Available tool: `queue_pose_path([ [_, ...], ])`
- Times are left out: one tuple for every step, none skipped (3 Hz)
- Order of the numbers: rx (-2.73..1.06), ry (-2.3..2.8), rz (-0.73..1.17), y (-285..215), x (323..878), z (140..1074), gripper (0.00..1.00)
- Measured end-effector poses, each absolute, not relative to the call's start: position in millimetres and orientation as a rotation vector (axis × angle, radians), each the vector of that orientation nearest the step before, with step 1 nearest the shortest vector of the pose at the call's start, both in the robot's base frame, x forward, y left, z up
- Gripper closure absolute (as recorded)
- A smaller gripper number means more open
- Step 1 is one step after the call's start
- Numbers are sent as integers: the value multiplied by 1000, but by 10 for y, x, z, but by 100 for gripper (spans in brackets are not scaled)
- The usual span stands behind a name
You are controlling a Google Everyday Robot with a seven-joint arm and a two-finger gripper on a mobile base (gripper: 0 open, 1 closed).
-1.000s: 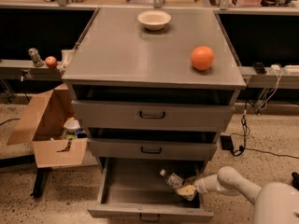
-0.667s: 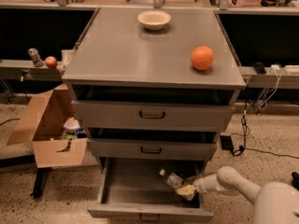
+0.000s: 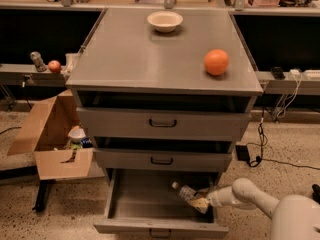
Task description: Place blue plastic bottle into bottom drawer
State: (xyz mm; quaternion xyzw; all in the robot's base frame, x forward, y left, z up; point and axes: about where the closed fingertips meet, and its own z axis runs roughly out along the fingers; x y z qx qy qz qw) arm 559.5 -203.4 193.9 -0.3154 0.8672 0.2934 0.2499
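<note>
The bottom drawer (image 3: 140, 204) of the grey cabinet stands pulled out, its grey inside showing. The blue plastic bottle (image 3: 184, 190), small and clear with a white cap, lies tilted inside the drawer at its right side, cap toward the upper left. My gripper (image 3: 199, 202) reaches in from the right over the drawer's right wall and sits at the bottle's lower end, touching or holding it. The white arm (image 3: 250, 196) runs off to the lower right.
An orange (image 3: 216, 62) and a white bowl (image 3: 165, 20) sit on the cabinet top. The two upper drawers (image 3: 162, 123) are slightly open. An open cardboard box (image 3: 50, 139) stands on the floor at the left. Cables and a power brick (image 3: 243, 152) lie at the right.
</note>
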Motion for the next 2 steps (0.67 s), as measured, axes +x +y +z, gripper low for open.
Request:
queue_pose_path([
  [-859,2361,799,-2034,5595,1939,0],
  [-859,2361,799,-2034,5595,1939,0],
])
